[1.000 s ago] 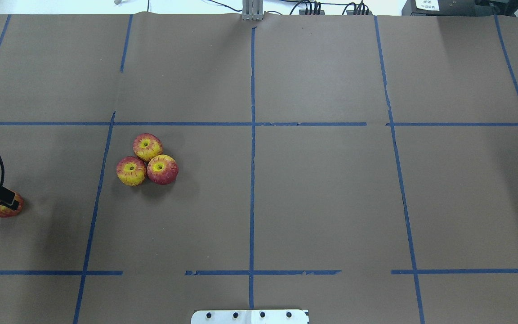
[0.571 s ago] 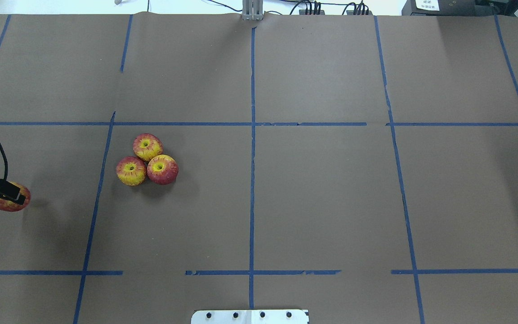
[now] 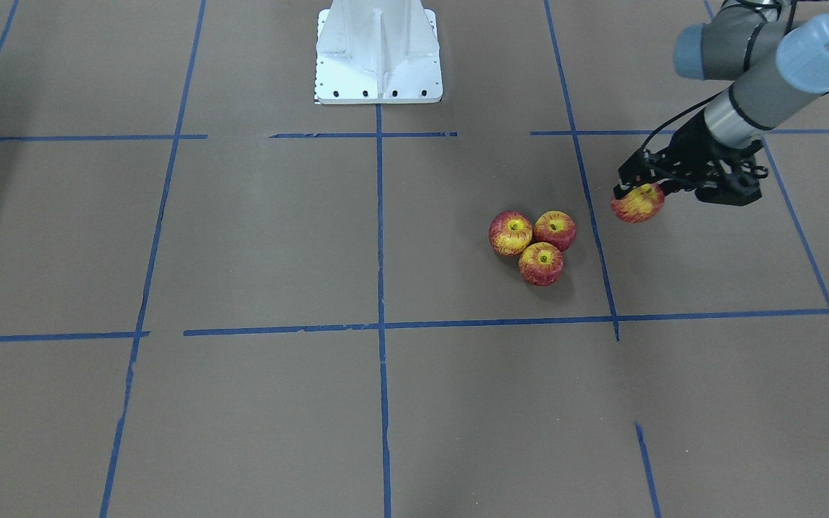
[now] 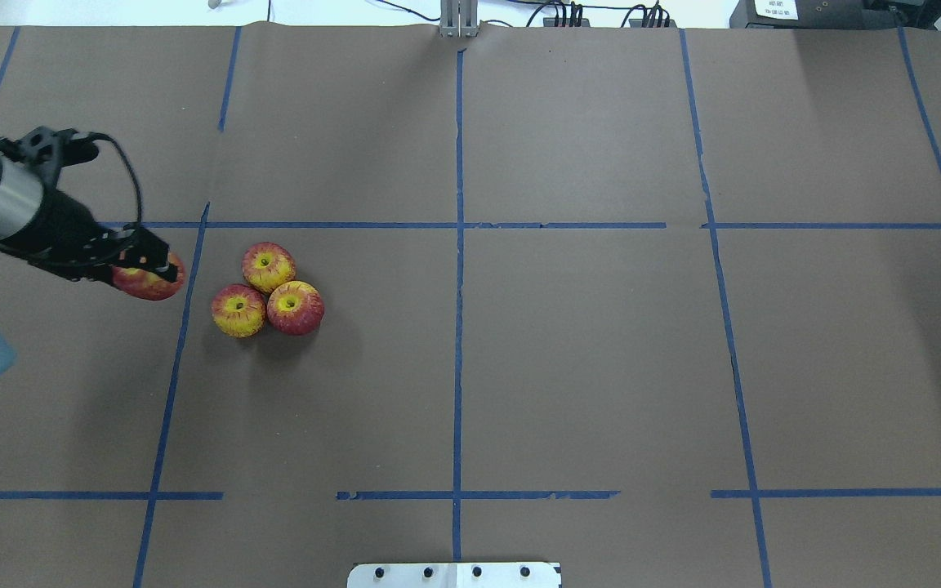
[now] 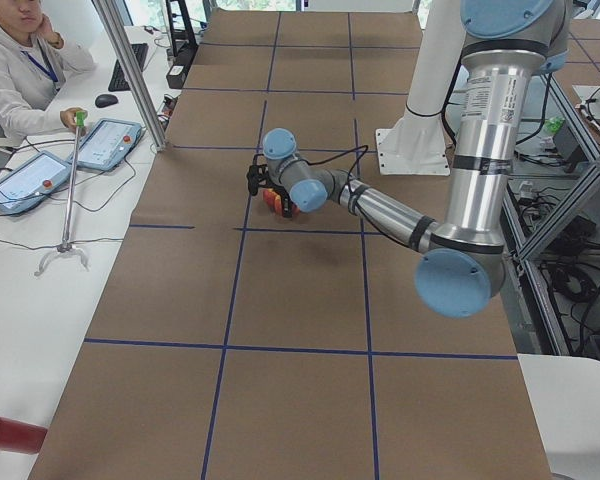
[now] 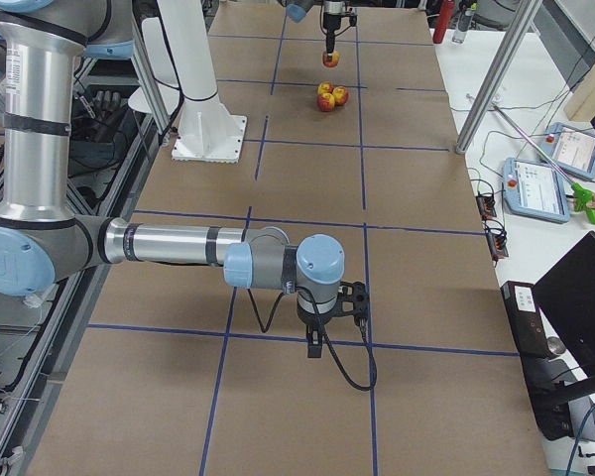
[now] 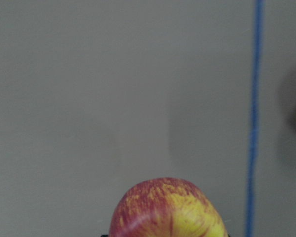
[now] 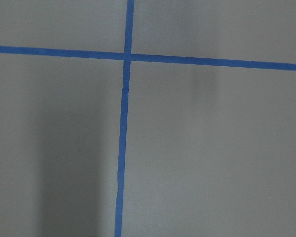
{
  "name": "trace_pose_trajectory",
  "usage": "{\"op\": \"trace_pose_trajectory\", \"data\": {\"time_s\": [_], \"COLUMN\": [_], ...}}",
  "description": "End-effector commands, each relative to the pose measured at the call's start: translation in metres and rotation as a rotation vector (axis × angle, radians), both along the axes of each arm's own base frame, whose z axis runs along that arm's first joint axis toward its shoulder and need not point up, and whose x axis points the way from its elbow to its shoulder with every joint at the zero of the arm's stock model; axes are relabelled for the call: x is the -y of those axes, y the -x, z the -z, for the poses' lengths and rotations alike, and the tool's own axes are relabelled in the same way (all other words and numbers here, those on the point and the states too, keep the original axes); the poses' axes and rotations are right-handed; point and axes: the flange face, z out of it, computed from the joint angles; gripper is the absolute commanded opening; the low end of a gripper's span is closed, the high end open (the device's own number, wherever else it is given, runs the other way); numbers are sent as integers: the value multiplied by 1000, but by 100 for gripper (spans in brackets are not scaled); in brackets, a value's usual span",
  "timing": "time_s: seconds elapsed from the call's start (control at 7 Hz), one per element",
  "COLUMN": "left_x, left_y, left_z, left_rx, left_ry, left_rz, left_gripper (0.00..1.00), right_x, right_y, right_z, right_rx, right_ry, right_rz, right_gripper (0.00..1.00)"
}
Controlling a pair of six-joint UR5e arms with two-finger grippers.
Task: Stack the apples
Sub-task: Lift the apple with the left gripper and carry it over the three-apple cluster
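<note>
The left gripper [image 4: 152,268] is clenched on 1 apple [image 4: 144,283], held clear of the worktop [image 4: 601,367] near the cluster of 3 apples [image 4: 268,287]. Best to centre it above the cluster, lower slowly into the hollow between all 3 and let go gently; a sideways nudge could scatter them

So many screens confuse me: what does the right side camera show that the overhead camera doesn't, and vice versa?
Only the exterior right view shows the right arm with the right gripper pointing down, and the control tablets on a side desk. Only the overhead view shows that the three grouped apples touch in a triangle with their yellow dimples up, and the cables beyond the table's far edge. Both show those three apples and a fourth apple held in the left gripper beside them.
</note>
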Motion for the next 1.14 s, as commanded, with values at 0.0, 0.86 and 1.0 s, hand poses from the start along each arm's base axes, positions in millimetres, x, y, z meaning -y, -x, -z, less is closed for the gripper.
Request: {"op": "trace_pose_trajectory", "data": {"time_s": [0.0,0.86,1.0], "left_x": [6,1,0], "left_y": [-67,-105,-106], "left_z": [64,50,51], "left_rx": [87,121,120], "left_ry": [14,50,49], "left_rz": [15,-22,-23], "left_gripper": [0,0,0], "right_x": [0,0,0], "right_y": [0,0,0], "right_z": [0,0,0], "right_rx": [0,0,0], "right_ry": [0,0,0], "right_rz": [0,0,0], "right_gripper": [100,100,100]}}
